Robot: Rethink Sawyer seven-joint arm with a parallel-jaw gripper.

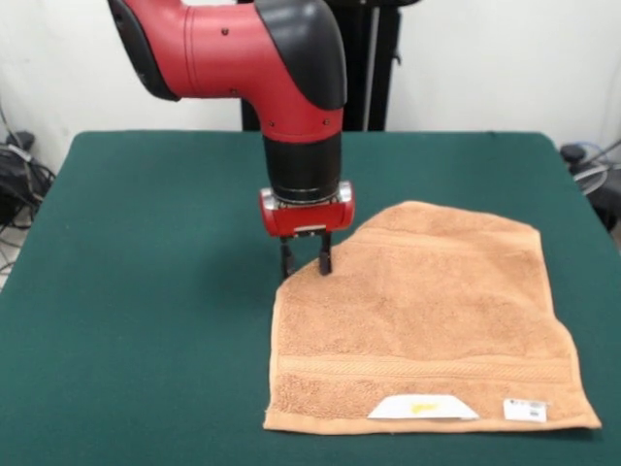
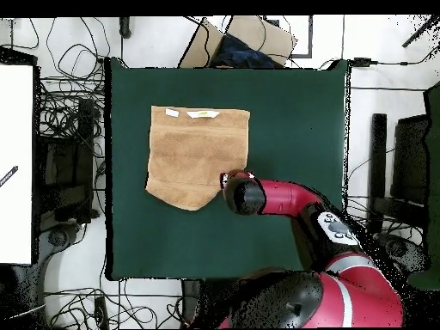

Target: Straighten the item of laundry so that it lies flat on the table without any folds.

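Print on the two white tags [image 1: 423,408] too small to read, towel [image 1: 427,320] corner under the fingers [image 1: 325,260] hidden

Towel [image 1: 427,320]: you see it lying on the counter [image 1: 146,291], toward the front view's right and near edge.
Tags [image 1: 423,408]: both sit on the towel's near border, side by side.
Gripper [image 1: 306,260]: its fingers [image 1: 325,254] stand at the towel's far left corner, which lies cut off at a slant.
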